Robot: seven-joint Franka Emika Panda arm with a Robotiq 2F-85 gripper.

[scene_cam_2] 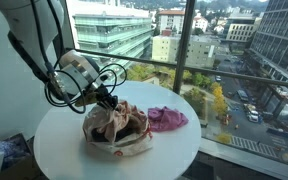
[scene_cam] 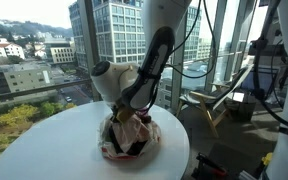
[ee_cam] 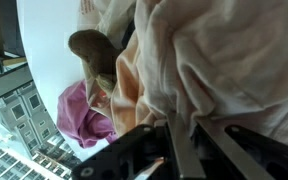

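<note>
Beige cloth heap [scene_cam_2: 114,128] on the desk [scene_cam_2: 54,150] is met from above; a fold is pinched by the nearly closed fingers [ee_cam: 176,150].

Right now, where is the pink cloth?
In an exterior view the pink cloth lies on the round white table, against the window-side edge of the beige cloth pile that the gripper reaches into.

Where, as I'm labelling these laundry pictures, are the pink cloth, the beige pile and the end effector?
pink cloth [scene_cam_2: 169,119], exterior view, its middle.
beige pile [scene_cam_2: 119,130], exterior view, its front folds.
end effector [scene_cam_2: 106,101], exterior view, between its fingertips, at the pile's top.
</note>
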